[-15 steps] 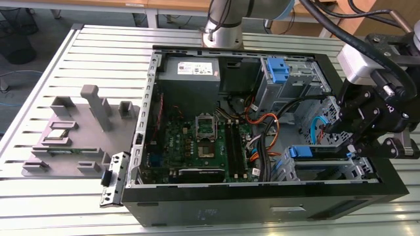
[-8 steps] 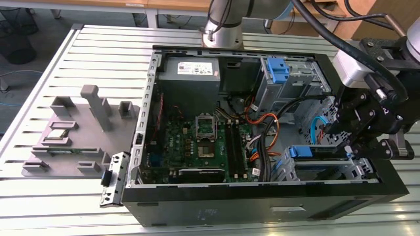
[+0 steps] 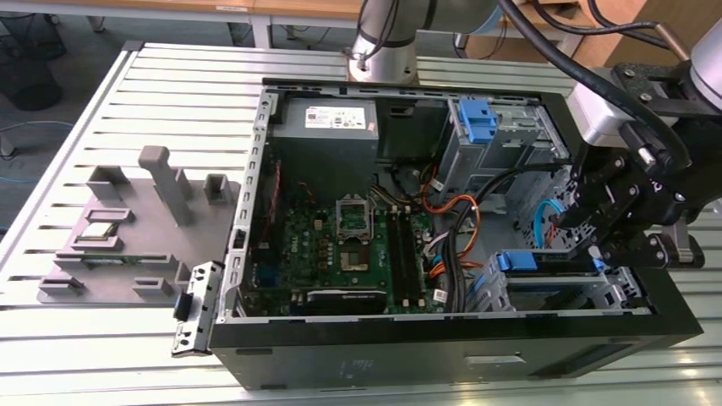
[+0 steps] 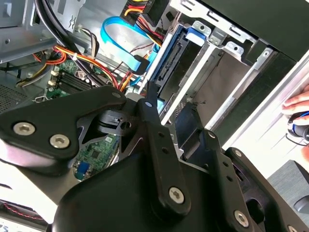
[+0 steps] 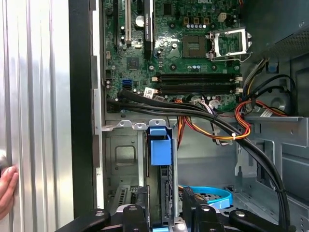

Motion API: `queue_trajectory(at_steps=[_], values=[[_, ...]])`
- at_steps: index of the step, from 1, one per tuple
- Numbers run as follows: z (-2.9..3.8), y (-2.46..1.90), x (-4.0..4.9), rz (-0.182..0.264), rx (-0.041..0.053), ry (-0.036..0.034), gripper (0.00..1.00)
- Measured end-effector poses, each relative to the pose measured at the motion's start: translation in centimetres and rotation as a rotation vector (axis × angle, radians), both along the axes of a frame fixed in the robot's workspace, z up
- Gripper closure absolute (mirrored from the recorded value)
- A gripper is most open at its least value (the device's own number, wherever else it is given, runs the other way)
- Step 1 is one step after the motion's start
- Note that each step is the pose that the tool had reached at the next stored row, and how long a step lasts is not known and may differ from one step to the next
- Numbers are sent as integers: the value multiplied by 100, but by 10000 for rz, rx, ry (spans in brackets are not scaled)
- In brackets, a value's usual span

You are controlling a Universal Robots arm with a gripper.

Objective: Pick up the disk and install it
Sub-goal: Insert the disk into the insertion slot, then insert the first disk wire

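Hand (image 5: 165, 210) straddles the near end of the disk (image 5: 160, 150), which stands on edge in the drive bay (image 5: 123, 154). Its long axis runs away toward the motherboard (image 5: 193, 53). Grip: cannot tell.

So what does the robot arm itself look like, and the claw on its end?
The arm is a smooth silver-grey tube with a pale grey block at its wrist. Thick black cables loop beside it. The end effector is black: flat hinged bars joined by round silver screws.
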State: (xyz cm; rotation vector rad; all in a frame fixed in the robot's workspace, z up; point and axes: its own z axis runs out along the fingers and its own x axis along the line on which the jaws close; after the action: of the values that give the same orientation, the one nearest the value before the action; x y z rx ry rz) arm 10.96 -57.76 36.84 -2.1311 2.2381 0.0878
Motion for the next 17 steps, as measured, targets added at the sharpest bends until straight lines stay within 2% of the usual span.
queue_trajectory(at_steps=[11, 17], values=[[-7, 4, 0, 0, 2, 0, 58], [-6, 58, 0, 0, -2, 0, 58]])
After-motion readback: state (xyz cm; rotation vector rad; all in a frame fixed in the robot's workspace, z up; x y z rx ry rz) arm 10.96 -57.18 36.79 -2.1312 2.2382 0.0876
